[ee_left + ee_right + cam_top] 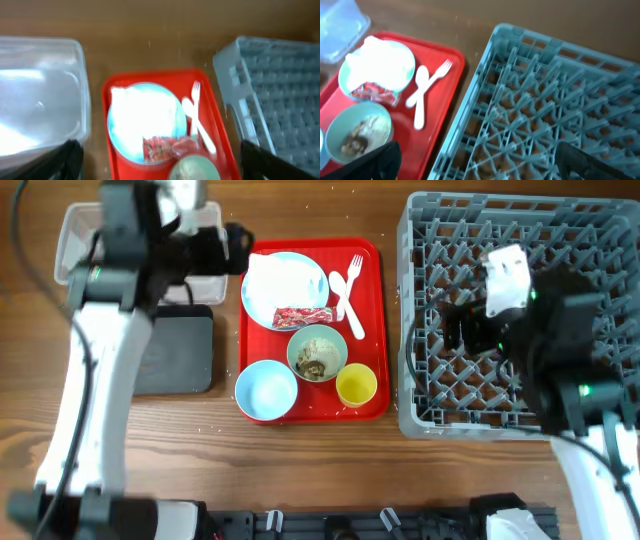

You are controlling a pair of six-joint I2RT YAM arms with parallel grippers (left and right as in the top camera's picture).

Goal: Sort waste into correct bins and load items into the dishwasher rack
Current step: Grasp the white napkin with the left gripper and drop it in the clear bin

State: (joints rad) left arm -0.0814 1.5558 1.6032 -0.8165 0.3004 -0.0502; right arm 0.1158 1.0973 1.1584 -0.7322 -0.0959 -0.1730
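one red tray [372, 300]. on it: one plate [318, 280], one napkin [275, 280], one wrapper [302, 317], one fork [354, 290], one spoon [337, 285], one cup [356, 385]. two bowls: one blue bowl [266, 390] near left, one green bowl [293, 352]. it holds what looks like one heap of scraps [318, 358], too blurred to count bits. two bins at left: one clear tub [75, 240] far, one black tray [185, 350] nearer. one rack [420, 380] at right.

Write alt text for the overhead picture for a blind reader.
On a wooden table, a red tray holds a plate with napkin and wrapper, fork, spoon, two bowls and a cup. A grey rack sits to its right, a clear tub and black tray to its left, with a robot arm over each.
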